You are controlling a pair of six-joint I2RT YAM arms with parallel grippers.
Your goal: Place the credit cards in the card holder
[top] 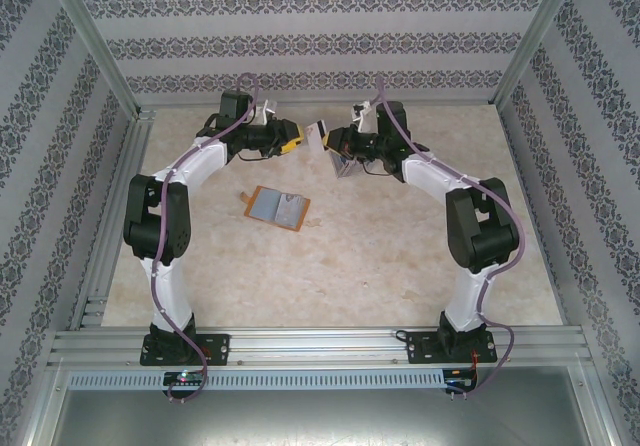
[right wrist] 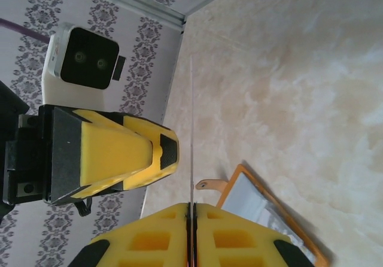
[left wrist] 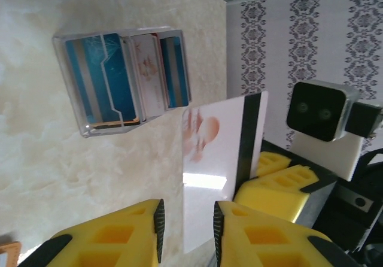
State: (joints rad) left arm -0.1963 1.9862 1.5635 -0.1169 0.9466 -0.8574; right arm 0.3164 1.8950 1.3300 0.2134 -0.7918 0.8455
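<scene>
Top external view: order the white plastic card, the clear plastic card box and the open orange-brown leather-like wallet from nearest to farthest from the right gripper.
1. White plastic card: pinched in the right gripper itself.
2. Clear plastic card box: on the table, just nearside of it.
3. Orange-brown leather-like wallet: open, mid-table, farther to the left.

Your left arm (top: pixel 168 286) and right arm (top: pixel 462 301) wear smooth white shells with bulky black joint housings, and each is mounted on a black base plate (top: pixel 185 348). A purple cable (top: pixel 153 276) trails along each arm. Your left hand (left wrist: pixel 188 222) and right hand (right wrist: pixel 191 210) have yellow fingers with moulded square pockets and black tips. Each wrist carries a black two-lens camera (right wrist: pixel 87 57) on a white bracket.
</scene>
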